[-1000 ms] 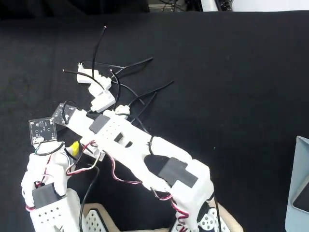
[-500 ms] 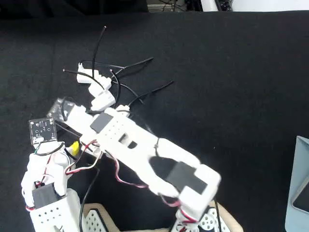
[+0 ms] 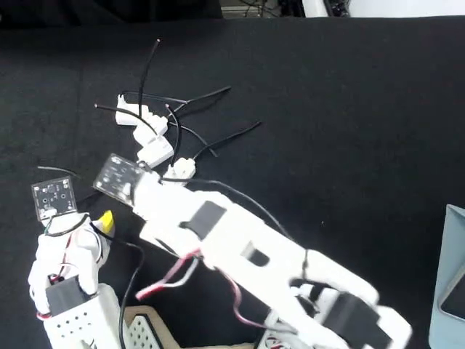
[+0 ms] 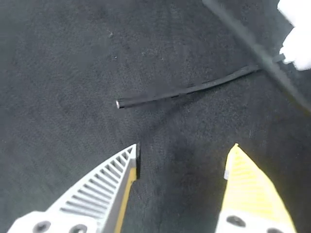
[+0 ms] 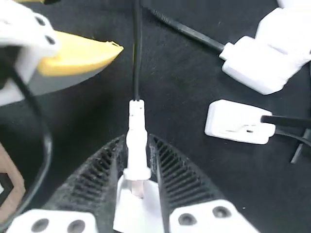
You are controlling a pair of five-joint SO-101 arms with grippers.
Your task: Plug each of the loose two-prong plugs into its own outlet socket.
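The white plug (image 5: pixel 137 121) sits upright between the black ribbed fingers of the right gripper (image 5: pixel 137 143), which is clamped narrowly on its body, and the plug's black cord (image 5: pixel 137 53) runs straight away from the fingertips. Beside it on the black cloth (image 3: pixel 349 145), near but not touching, lies a white socket block (image 5: pixel 237 121) with a black lead leaving its far end. Just past the socket block lies a larger pair of white pieces (image 5: pixel 265 60), with their own black cord. On the side of the held plug away from the socket block is a yellow finger (image 5: pixel 73 53) of the other arm, close to the cord but apart from it. In the high view the right arm (image 3: pixel 240 247) stretches across the cloth from the robot's base, its wrist end just short of the tangle of white pieces and black cords (image 3: pixel 156 127). The left gripper (image 4: pixel 185 145) hangs above bare cloth with its white ribbed finger and its yellow finger spread wide and nothing between them. A loose black cord end (image 4: pixel 184 90) lies on the cloth just ahead of its tips, untouched. In the high view the left arm (image 3: pixel 65 269) stands well apart from the socket block, on the base side of the tangle.
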